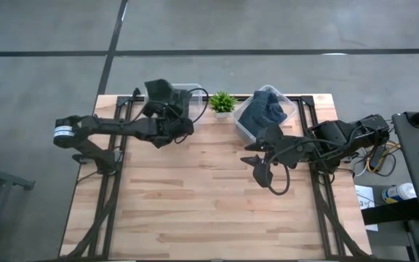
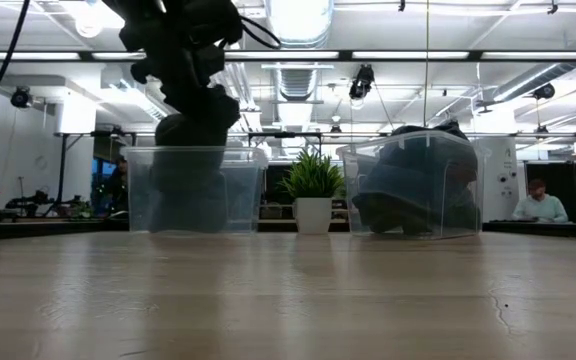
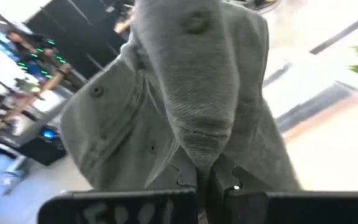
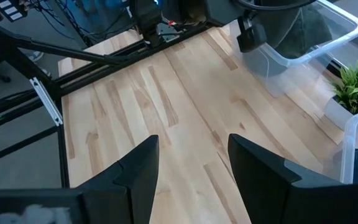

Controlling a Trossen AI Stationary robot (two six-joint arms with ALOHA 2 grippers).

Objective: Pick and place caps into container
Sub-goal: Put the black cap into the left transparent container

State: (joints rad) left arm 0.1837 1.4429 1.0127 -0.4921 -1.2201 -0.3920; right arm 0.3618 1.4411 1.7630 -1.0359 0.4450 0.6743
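My left gripper [image 1: 164, 108] is over the left clear container [image 1: 192, 93] at the table's far edge, shut on a dark olive-green cap [image 3: 185, 93]. In the low view the cap [image 2: 183, 128] hangs below the gripper [image 2: 180, 60] and reaches past the container's rim [image 2: 196, 150]. The right clear container [image 1: 291, 110] holds several slate-blue caps [image 1: 266, 108], piled above its rim [image 2: 413, 140]. My right gripper [image 1: 259, 164] is open above bare table, nearer than the right container; its fingers [image 4: 138, 171] stand partly apart. My left gripper pinches a fold of the cap's fabric [image 3: 199, 155] between its two fingers [image 3: 185, 177]. It comes from above, pointing nearly sideways. The cap hangs below the fingers, slack, with its lower part [image 2: 183, 190] inside the left container; whether it touches the bottom, I cannot tell.
A small potted plant [image 1: 222, 102] stands between the two containers at the far edge. The wooden tabletop [image 1: 209, 196] stretches bare toward the near edge. Dark frame rails [image 1: 111, 182] run along both sides. A person [image 2: 540, 200] sits in the room beyond the table.
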